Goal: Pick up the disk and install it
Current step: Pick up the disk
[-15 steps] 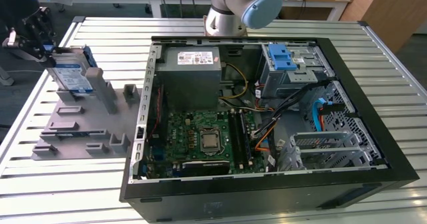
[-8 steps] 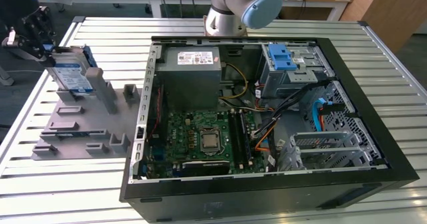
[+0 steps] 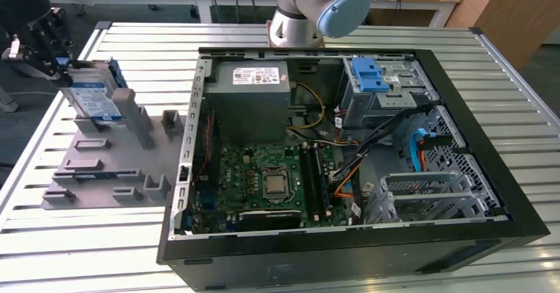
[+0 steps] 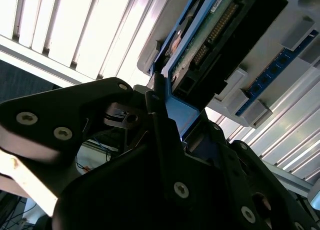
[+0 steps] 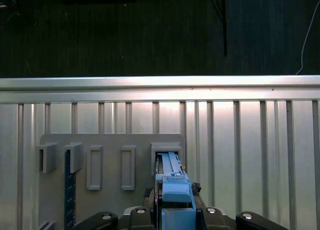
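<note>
- black two-fingered gripper [image 3: 60, 62] on the robot arm [image 3: 317, 10] sat at the exterior view's far left. its fingers were narrowed onto the bright blue plastic frame at the upper end of the disk.
- flat silver-grey rectangular disk [image 3: 94, 95], with a white-and-blue label and a blue frame, stood on edge in a slot of the fixture. it could not be told whether its lower edge rested there or was raised.
- in the second wrist view, the gripper [image 4: 172, 115] held the blue frame between its dark fingers [image 4: 156, 93]. the disk [image 4: 210, 35] showed a green circuit-board face.
- in the first wrist view, the gripper [image 5: 175, 204] gripped the blue frame end-on, and the disk [image 5: 170, 165] stood in the slot beyond it.
- grey plastic slotted fixture [image 3: 96, 178] lay on the ribbed aluminium table [image 3: 88, 253], just beside the case on the exterior view's left. its row of upright pockets [image 5: 110, 165] also appeared in the first wrist view.
- open black computer case [image 3: 332, 261] lay on its side on the table. it contained a grey metal power-supply box [image 3: 254, 86], a green motherboard [image 3: 271, 175] and a blue ribbed latch [image 3: 368, 77].
</note>
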Tool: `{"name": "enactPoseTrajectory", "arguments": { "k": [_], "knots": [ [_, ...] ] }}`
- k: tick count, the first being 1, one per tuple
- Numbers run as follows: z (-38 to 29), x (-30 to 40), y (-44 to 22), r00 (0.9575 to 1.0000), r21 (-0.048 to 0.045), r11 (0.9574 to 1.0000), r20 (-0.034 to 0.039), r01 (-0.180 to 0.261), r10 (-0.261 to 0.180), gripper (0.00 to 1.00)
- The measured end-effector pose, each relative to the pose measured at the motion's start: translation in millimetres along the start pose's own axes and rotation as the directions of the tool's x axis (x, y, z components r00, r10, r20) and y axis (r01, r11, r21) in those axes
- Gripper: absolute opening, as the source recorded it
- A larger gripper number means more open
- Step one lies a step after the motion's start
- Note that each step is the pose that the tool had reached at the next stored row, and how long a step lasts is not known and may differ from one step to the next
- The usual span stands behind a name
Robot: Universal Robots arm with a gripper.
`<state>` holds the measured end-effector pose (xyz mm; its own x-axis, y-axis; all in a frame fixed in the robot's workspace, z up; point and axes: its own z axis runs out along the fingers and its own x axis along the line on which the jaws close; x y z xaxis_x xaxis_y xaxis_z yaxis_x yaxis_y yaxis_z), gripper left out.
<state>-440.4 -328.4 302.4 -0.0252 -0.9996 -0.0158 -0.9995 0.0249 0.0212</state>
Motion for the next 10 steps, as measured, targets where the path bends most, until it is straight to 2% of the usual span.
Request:
{"name": "enactPoseTrajectory", "arguments": {
  "k": [5, 10],
  "knots": [
    [-1.5, 0.0, 0.0, 1.0, -0.0003, 1.0, -0.0003, 0.0, 0.0, 0.36],
    [-6.6, -0.2, 0.1, 1.0, -0.0001, 1.0, -0.0003, 0.0, 0.0, 0.36]
  ]
}}
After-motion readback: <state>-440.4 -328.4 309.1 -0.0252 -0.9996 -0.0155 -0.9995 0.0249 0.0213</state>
